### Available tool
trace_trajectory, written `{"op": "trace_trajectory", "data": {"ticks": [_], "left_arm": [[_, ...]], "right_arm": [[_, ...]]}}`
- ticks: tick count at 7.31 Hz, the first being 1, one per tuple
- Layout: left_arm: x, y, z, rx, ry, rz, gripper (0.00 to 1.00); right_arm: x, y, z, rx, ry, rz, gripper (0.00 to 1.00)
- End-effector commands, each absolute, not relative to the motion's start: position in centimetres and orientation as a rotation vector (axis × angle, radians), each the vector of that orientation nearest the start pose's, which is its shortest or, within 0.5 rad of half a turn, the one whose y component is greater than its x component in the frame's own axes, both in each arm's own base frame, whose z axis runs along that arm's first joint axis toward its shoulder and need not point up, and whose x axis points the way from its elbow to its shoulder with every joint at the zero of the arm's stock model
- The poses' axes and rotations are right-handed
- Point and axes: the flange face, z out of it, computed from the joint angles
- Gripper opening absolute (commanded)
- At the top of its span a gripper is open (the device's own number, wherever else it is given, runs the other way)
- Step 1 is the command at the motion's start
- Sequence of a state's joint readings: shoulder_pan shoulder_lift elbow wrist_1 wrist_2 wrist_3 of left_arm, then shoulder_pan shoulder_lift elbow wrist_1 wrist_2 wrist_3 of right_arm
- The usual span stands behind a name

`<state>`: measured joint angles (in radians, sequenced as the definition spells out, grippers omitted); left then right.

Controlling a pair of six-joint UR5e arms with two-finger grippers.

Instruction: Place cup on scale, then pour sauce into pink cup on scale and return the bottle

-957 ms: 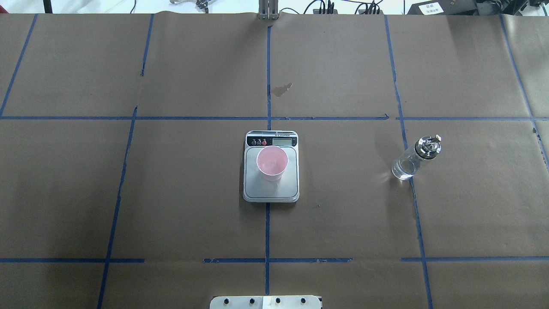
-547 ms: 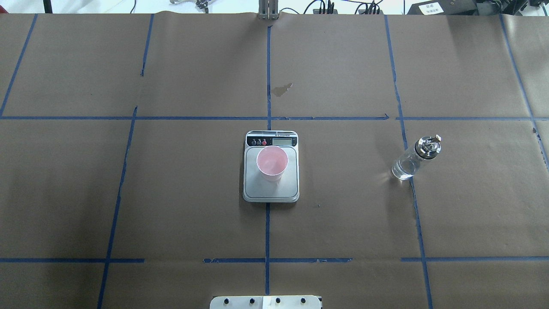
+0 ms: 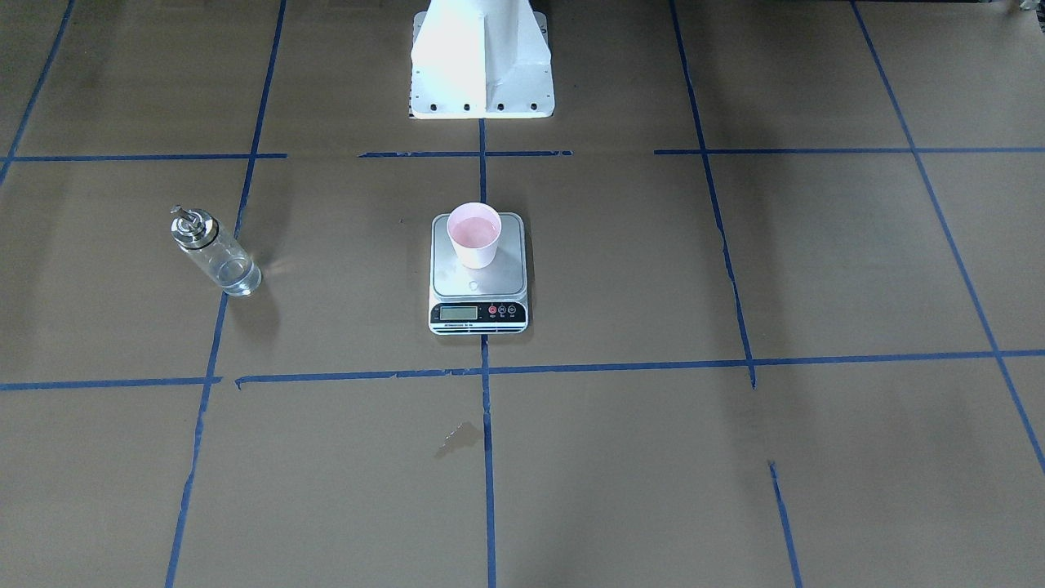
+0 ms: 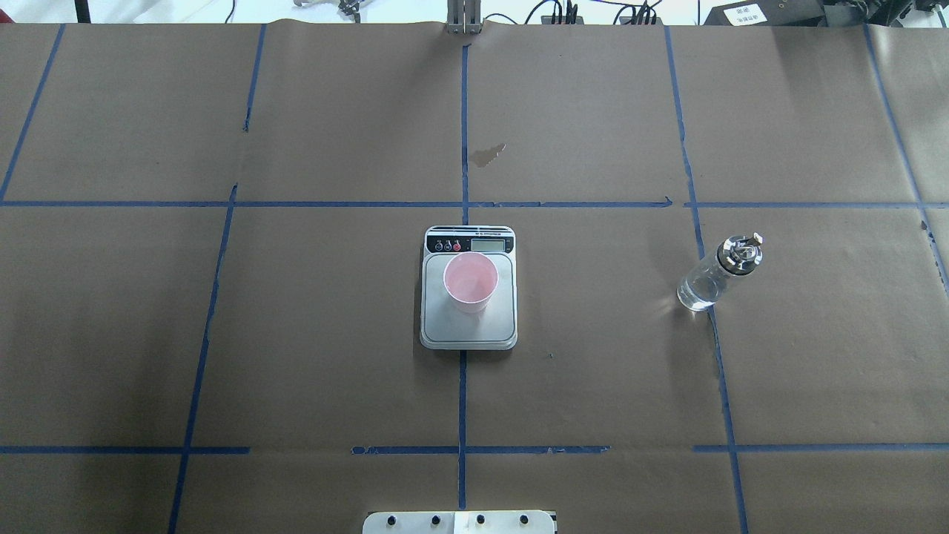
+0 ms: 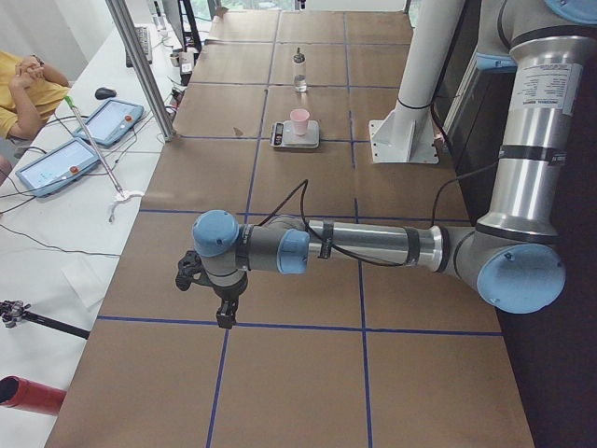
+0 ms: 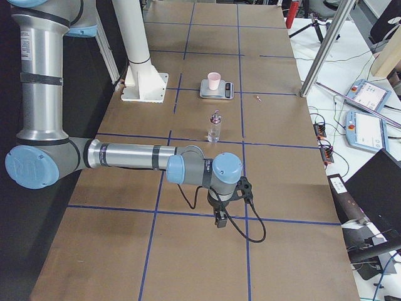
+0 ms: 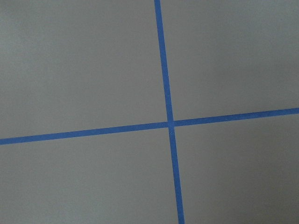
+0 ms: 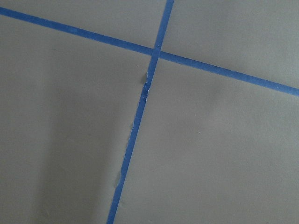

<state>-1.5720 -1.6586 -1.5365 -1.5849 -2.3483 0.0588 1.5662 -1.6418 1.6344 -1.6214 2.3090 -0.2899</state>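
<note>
The pale pink cup (image 4: 470, 282) stands upright on the scale (image 4: 468, 326) at the table's middle; both also show in the front view, the cup (image 3: 474, 235) on the scale (image 3: 478, 282). The clear glass bottle (image 4: 713, 277) with a silver spout cap stands on the paper to the scale's right, holding clear sauce; it also shows in the front view (image 3: 214, 255). My left gripper (image 5: 225, 317) hangs over the table's left end, far from the scale. My right gripper (image 6: 219, 221) hangs over the right end. Both show only in side views, so I cannot tell if they are open or shut.
Brown paper with blue tape lines covers the table. A small dark stain (image 4: 487, 154) lies beyond the scale. The robot's white base (image 3: 482, 61) stands in front of the scale. Tablets (image 5: 104, 121) and a seated person (image 5: 23, 89) are beside the table's far side.
</note>
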Motion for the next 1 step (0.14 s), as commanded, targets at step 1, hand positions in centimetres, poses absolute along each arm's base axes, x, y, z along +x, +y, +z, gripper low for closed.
{"op": "trace_trajectory", "data": {"ticks": [1], "left_arm": [[-6.41,-53.24,62.79,0.091,0.777,0.083,1.00]], "right_arm": [[6.41,-45.81,66.65,0.055,-0.741,-0.261,1.00]]}}
